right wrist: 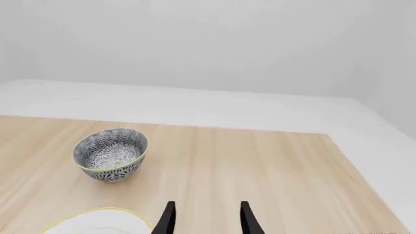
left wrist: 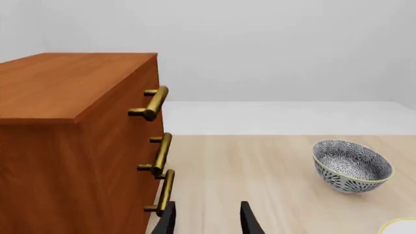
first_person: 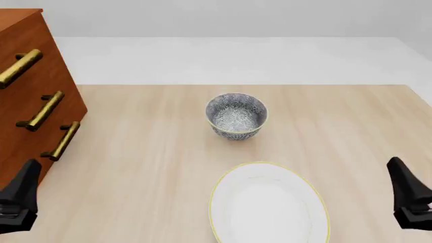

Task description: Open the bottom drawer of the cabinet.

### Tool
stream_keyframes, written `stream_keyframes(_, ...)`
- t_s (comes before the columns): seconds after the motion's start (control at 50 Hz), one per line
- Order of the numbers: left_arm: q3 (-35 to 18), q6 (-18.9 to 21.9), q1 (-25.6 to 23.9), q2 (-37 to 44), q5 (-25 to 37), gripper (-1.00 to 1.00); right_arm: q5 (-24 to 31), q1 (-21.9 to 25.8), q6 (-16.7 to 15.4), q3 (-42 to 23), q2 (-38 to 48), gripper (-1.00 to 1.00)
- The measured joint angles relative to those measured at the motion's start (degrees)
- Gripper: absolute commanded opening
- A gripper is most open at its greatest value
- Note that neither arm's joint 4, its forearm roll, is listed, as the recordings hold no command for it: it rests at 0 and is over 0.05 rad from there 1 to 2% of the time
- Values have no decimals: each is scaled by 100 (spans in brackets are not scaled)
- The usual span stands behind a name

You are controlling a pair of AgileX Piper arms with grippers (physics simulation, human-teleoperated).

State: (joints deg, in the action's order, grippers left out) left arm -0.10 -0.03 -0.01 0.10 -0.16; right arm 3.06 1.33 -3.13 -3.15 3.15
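Bottom drawer [first_person: 52, 152] of cabinet [left wrist: 65, 146]: rigid wood, likely a stiff sliding pull; grasp brass bar handle [left wrist: 165, 191], just ahead of left gripper [left wrist: 206, 219], whose fingers are parted and empty.

The tall wooden cabinet [first_person: 27, 96] is reddish-brown with a faint grain, and each of its three bar handles is brass-gold, the bottom drawer's handle [first_person: 62, 142] included. The small round bowl [first_person: 236, 115] carries a dense dark-and-white floral pattern with a thin yellow rim. The oval plate [first_person: 268, 205] is plain white edged in yellow. The table [first_person: 148, 152] is pale streaked wood. Both hands' fingers [left wrist: 249, 220] are black.
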Motion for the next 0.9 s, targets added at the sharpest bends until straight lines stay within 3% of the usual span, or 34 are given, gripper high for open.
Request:
stream_keyframes(0.3,-43,257,-154,0,-43,100,-232,-99,234,231,-239,100)
stream_keyframes(0.6,-6,1142,-528,121,-168,100,-292,-117,289,289,-285,100)
stream_keyframes(0.78,3,1756,-665,821,-777,100,-308,-118,297,297,-287,100)
stream_keyframes(0.9,5,2318,-730,1783,-1677,100,-319,-118,300,301,-281,100)
